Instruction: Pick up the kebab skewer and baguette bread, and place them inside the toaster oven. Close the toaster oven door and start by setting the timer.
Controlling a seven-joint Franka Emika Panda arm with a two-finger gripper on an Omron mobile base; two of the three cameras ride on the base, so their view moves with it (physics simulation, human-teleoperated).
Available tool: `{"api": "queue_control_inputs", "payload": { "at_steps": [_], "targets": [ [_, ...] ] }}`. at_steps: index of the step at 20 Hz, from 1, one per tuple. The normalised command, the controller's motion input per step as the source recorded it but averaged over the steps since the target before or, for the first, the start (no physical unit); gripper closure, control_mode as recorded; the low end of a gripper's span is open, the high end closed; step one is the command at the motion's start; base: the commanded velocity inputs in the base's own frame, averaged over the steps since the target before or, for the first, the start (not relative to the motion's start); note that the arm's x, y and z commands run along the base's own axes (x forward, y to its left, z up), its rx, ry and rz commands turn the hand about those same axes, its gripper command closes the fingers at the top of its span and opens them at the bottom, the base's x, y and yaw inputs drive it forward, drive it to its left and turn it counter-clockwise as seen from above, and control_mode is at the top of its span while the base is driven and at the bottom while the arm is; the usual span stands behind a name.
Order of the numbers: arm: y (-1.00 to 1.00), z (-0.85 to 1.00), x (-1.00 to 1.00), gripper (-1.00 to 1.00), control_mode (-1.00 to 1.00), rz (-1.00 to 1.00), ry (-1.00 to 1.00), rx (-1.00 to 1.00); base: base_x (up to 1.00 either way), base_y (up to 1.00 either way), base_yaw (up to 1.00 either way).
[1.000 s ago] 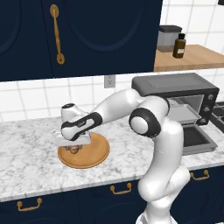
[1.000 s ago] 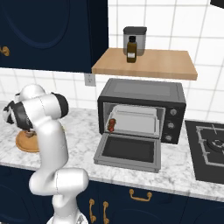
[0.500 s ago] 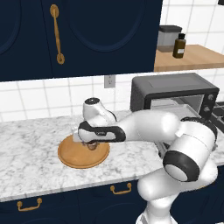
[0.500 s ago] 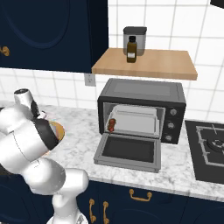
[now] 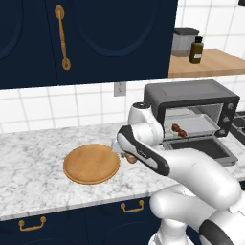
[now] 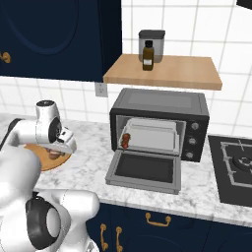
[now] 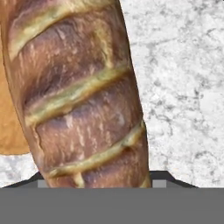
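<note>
Gripping the baguette (image 7: 83, 96) across its girth, the hand (image 5: 125, 154) is seen just past the right edge of the round wooden board (image 5: 91, 164), above the marble worktop (image 5: 33, 158). In the hand view the loaf runs lengthwise up from between the fingertips, its slashed crust close to the lens, with the worktop beside it and a sliver of board at the left. In the left base view one brown end of the loaf pokes out below the hand.

The skewer (image 6: 126, 140) is already lying inside the oven (image 6: 160, 123), at the left of the tray, and the door (image 6: 142, 170) is dropped flat open.

The loaf is judged light and fairly stiff, with a rough crust that should not slip, though a hard squeeze could crush it. How far along its length it is held cannot be told. A mid-length hold would be best, since an off-centre one may let the long end swing or droop on the way through the oven mouth.
</note>
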Motion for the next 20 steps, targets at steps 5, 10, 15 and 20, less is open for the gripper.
{"api": "queue_control_inputs", "payload": {
  "at_steps": [5, 10, 15, 20],
  "targets": [
    [-1.00, 0.39, -0.38, 1.00, -1.00, 0.00, 0.15, 0.00, 0.00, 0.00, 0.00],
    [-1.00, 0.31, -0.26, 1.00, -1.00, -0.02, 0.17, 0.00, 0.00, 0.00, 0.00],
    [-1.00, 0.35, -0.03, 1.00, -1.00, -0.01, 0.22, -0.05, 0.00, 0.00, 0.00],
    [-1.00, 0.13, 0.04, 1.00, -1.00, -0.07, 0.15, -0.09, 0.00, 0.00, 0.00]
  ]
}}
